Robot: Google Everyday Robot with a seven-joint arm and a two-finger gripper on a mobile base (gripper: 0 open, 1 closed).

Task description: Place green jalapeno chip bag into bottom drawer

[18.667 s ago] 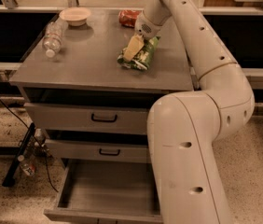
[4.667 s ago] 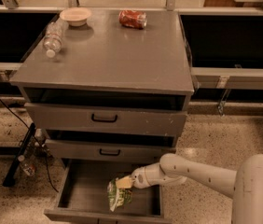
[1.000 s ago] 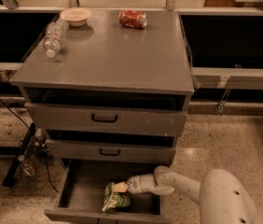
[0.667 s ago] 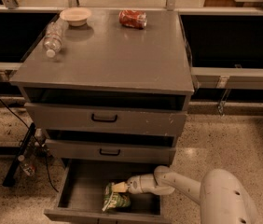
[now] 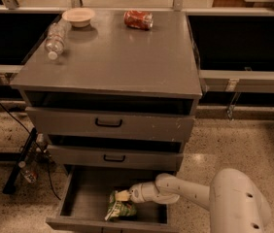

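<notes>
Lowered since earlier, green jalapeno chip bag point(image 5: 120, 210) lies on bottom drawer point(image 5: 87, 194) floor; gripper point(image 5: 124, 195) sits at its upper end; jaw state cannot be told.

The white arm point(image 5: 190, 196) comes in from the lower right. Its thick rounded link point(image 5: 239, 205) stands just right of the drawer point(image 5: 81, 205), outside the front corner. From there a slimmer forearm runs left, nearly level, over the drawer's right half. The gripper point(image 5: 123, 195) sits low inside the drawer near the middle, its pale tip pointing left.
</notes>
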